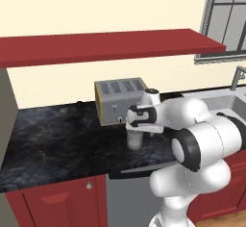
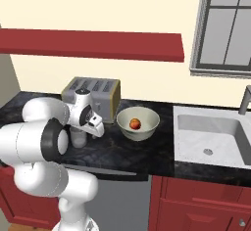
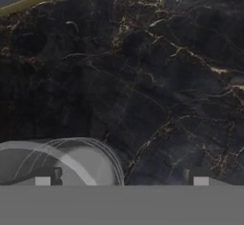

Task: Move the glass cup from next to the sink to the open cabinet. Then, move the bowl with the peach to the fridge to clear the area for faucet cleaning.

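Although my arm's white links cover much of the counter in both base views, I can pick out the glass cup standing upright on the dark marble counter, its long axis vertical and its mouth up, just in front of the toaster. From the left base view the bowl is hidden behind the arm and the sink is cut off at the right edge, with only the faucet post and part of the basin showing. From the right base view the cup is mostly visible just below my gripper, beside the toaster. The bowl sits between toaster and sink, mouth up, with the peach inside it.

The gripper hangs off to one side of the cup, pointing down at the counter. In the hand view its fingertips barely rise above the bottom edge, spread as wide as they go, and the cup's round rim lies at the lower left, around one tip and cut off below. I cannot tell whether that finger touches the glass; nothing is clamped between the jaws.
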{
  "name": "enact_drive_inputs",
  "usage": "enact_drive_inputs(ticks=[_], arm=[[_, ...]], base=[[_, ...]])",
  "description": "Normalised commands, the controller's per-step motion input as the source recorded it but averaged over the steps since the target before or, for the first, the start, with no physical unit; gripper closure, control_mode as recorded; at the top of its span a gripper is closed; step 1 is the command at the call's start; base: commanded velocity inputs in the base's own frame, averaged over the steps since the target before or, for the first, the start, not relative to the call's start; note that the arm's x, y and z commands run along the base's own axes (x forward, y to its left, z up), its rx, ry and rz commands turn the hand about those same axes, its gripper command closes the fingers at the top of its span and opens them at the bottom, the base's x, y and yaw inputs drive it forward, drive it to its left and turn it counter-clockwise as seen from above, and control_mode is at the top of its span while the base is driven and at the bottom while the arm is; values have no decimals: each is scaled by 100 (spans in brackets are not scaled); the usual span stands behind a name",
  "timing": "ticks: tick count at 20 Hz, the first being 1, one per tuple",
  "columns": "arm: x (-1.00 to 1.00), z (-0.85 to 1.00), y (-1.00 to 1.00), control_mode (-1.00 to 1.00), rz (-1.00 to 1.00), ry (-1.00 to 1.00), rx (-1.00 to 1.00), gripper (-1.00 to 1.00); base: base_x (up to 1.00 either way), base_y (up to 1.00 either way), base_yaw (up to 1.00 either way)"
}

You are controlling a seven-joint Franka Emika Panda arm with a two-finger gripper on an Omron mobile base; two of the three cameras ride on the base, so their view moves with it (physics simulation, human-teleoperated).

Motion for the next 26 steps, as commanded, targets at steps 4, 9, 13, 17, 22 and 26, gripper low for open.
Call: enact_drive_inputs(ticks=[4, 9, 13, 17, 22, 26], arm=[[1, -12, 0, -100, 0, 1, 0, -100], [-21, 7, 0, -100, 0, -8, 0, -100], [0, 12, 0, -100, 0, -3, 0, -100], [27, -4, 0, -100, 0, 0, 0, -100], [5, -21, 0, -100, 0, 1, 0, -100], [-27, -39, 1, -100, 0, 1, 0, -100]], base=[[0, 0, 0], [0, 0, 0], [0, 0, 0], [0, 0, 0], [0, 0, 0], [0, 0, 0]])
